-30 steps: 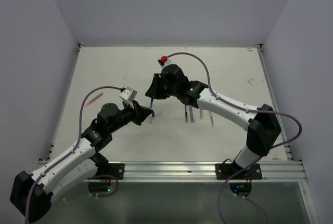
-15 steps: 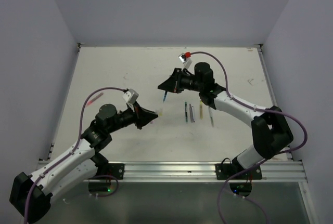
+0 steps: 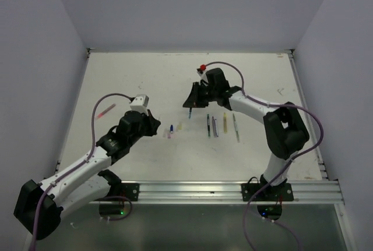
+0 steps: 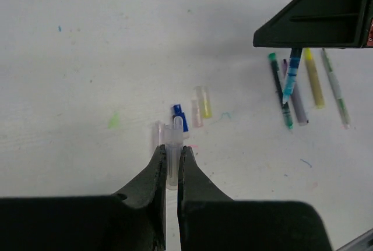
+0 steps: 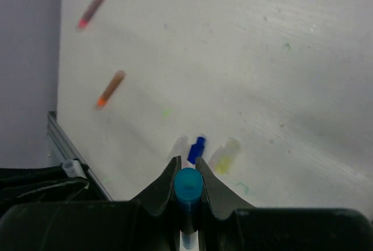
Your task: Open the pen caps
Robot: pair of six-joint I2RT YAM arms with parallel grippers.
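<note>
White table [image 3: 128,76] enclosed by pale grey walls [image 3: 192,6], seen from above and from both wrists. At the near edge, a metal rail [image 3: 192,191] carries the two arm bases.

Nearest the rail, the left gripper [image 4: 172,156] has its jaws drawn almost together on a clear cap [image 4: 173,140]. This short translucent tube is pinched at one end and sticks out past the fingertips. It does not touch the table.

Just beyond it, three loose caps lie close together on the table: a blue cap [image 4: 180,117], a pink cap [image 4: 197,113] beside it, and a pale yellow cap [image 4: 203,101] on the far right of the group. A faint pink smear or tube by the left fingertip is too indistinct to name.

To the right of the caps, four pens [image 3: 221,125] lie side by side, roughly parallel: dark green, grey, yellow and pale green.

Farther back, the right gripper [image 5: 187,172] is clamped on a blue pen [image 5: 188,186]. The left wrist view shows this pen hanging below the fingers, slightly tilted, with its tip pointing down at the table.

Toward the left wall, well apart from everything else, lie an orange-tipped pen [image 5: 109,89] and a red-tipped pen [image 5: 91,11]. Both are blurred.
</note>
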